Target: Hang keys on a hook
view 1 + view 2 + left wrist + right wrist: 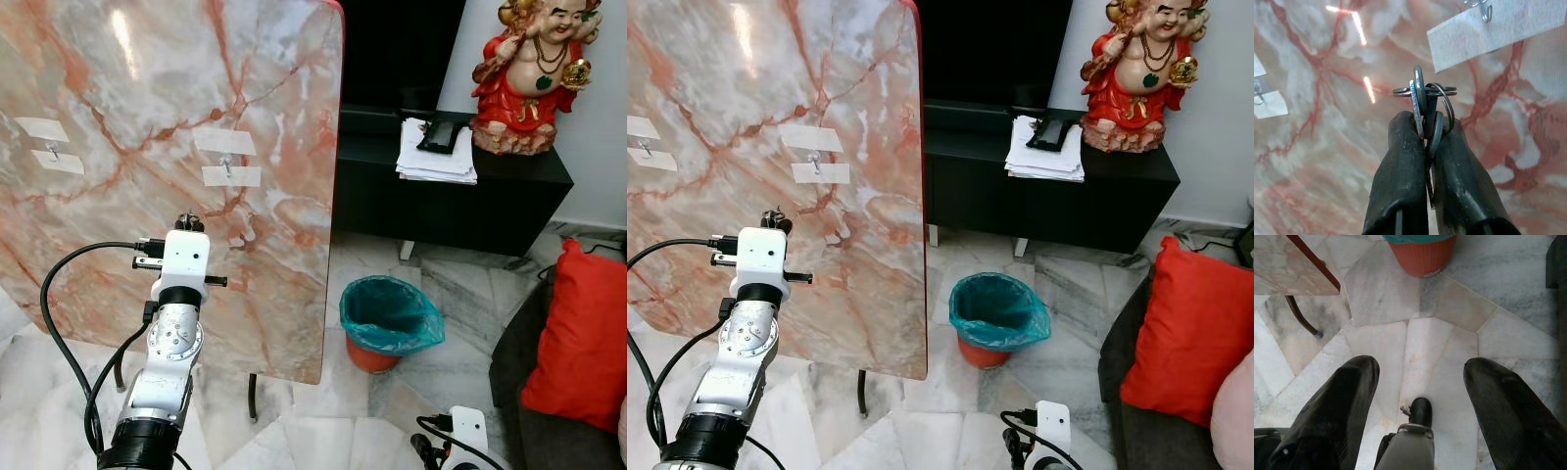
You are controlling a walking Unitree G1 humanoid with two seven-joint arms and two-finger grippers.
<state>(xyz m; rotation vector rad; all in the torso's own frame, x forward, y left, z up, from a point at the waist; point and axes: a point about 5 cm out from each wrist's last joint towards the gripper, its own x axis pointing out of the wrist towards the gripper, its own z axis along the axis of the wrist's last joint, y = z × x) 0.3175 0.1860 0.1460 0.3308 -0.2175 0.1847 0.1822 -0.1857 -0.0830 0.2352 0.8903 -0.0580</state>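
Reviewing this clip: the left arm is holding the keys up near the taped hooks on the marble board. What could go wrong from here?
1. The left end effector pinches the keys with several rings bunched together, so the hook may catch no ring cleanly.
2. The hook seems held only by tape strips; pushing might peel it off.
3. The marble board leans on thin legs and could shift if pressed.

The right end effector hangs idle over the floor.

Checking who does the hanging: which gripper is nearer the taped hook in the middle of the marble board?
Left. The left gripper, shut on the keys, is raised just below the hook. The right gripper hangs open, low over the floor.
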